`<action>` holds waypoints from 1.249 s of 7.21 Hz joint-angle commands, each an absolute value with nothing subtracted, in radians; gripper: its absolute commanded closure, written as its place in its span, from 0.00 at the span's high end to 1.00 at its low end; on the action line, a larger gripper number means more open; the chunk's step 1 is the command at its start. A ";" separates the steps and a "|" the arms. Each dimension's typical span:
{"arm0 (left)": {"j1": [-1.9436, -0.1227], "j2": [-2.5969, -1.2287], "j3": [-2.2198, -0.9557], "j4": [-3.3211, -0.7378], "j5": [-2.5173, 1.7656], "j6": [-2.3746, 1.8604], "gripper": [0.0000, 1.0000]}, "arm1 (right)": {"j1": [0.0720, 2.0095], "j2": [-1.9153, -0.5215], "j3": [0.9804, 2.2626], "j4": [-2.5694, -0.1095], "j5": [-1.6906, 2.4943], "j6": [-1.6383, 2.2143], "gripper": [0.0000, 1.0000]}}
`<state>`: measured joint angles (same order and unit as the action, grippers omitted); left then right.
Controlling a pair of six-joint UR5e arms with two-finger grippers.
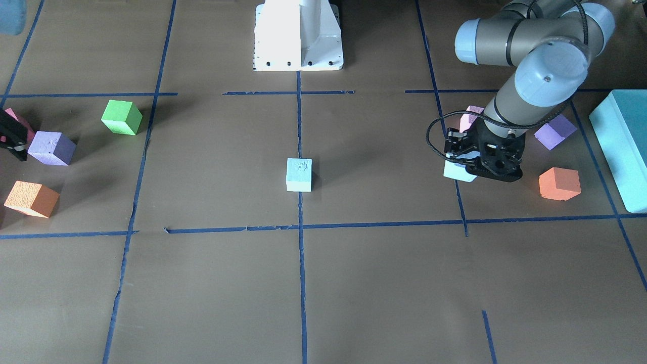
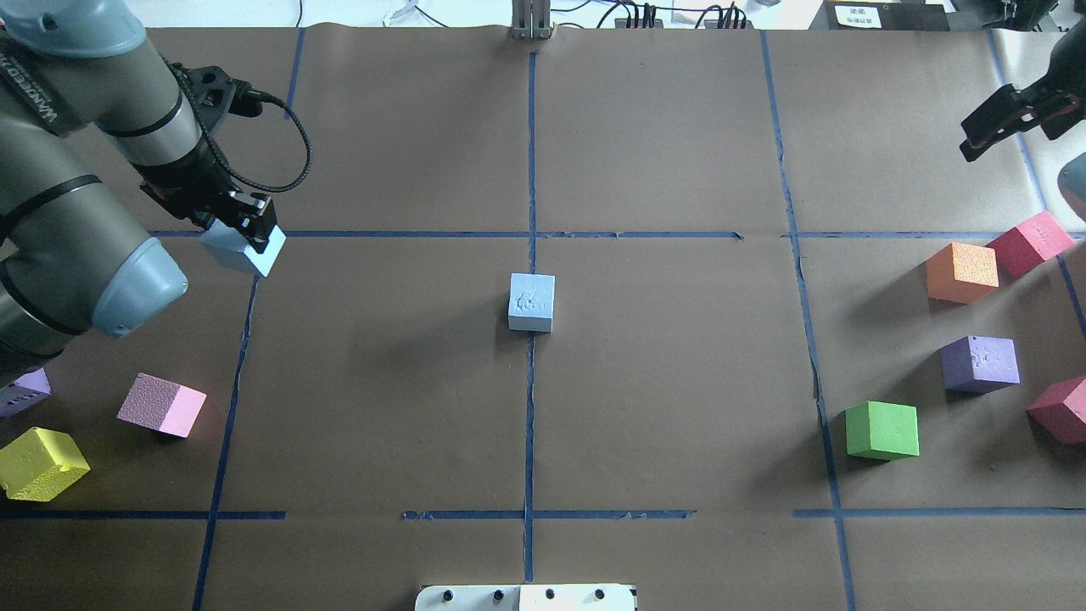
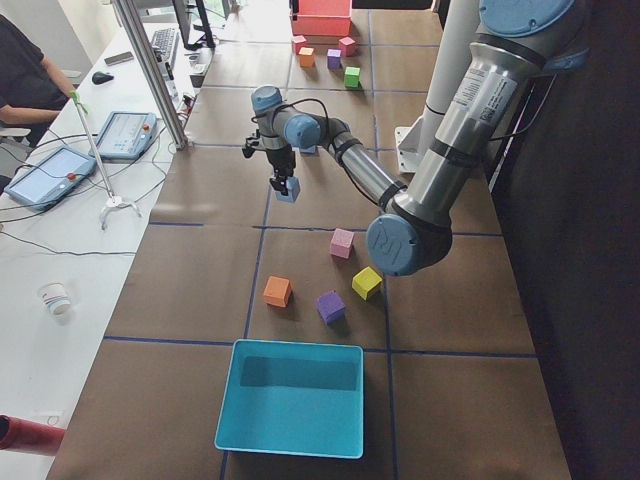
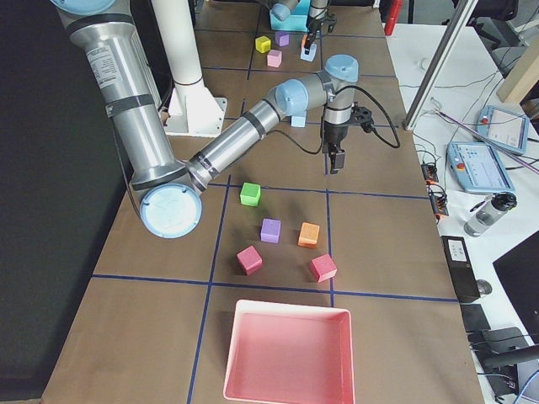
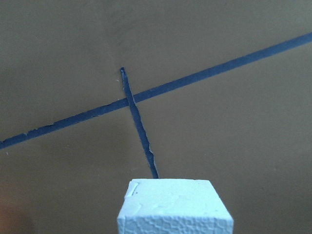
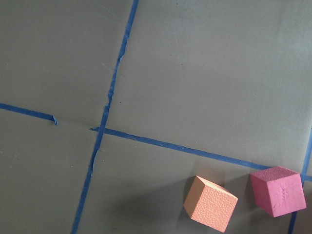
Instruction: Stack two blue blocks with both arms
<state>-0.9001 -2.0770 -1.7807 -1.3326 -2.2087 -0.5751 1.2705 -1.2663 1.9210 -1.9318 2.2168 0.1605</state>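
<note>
One blue block (image 2: 532, 302) stands alone on the centre tape line of the table and also shows in the front view (image 1: 298, 175). My left gripper (image 2: 242, 225) is shut on the second blue block (image 2: 244, 252) and holds it off the table, far to the left of the first. That block fills the bottom of the left wrist view (image 5: 174, 207), above a tape crossing. My right gripper (image 2: 988, 134) hangs at the far right, away from both blocks, with nothing seen in it. It is open.
Pink (image 2: 161, 406), yellow (image 2: 41, 462) and purple (image 2: 21, 392) cubes lie by the left arm. Orange (image 2: 961, 271), red (image 2: 1029, 243), purple (image 2: 980, 363) and green (image 2: 882, 430) cubes lie on the right. A teal box (image 1: 624, 146) and a pink tray (image 4: 290, 353) sit at the table ends.
</note>
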 commanded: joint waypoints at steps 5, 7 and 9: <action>-0.646 -2.526 -1.513 -1.304 -2.134 -0.988 0.03 | 1.445 -1.477 1.822 -1.878 2.275 -0.078 1.00; -0.635 -2.577 -1.465 -1.310 -2.134 -0.992 0.03 | 1.488 -1.580 1.775 -1.696 2.283 -0.074 1.00; -0.617 -2.611 -1.376 -1.378 -2.132 -1.011 0.03 | 1.528 -1.586 1.761 -1.689 2.316 -0.074 1.00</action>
<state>-0.6256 -2.5953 -1.4240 -1.3278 -2.1333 -1.0022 1.5037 -1.5747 1.7682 -1.7053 2.2980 -0.0739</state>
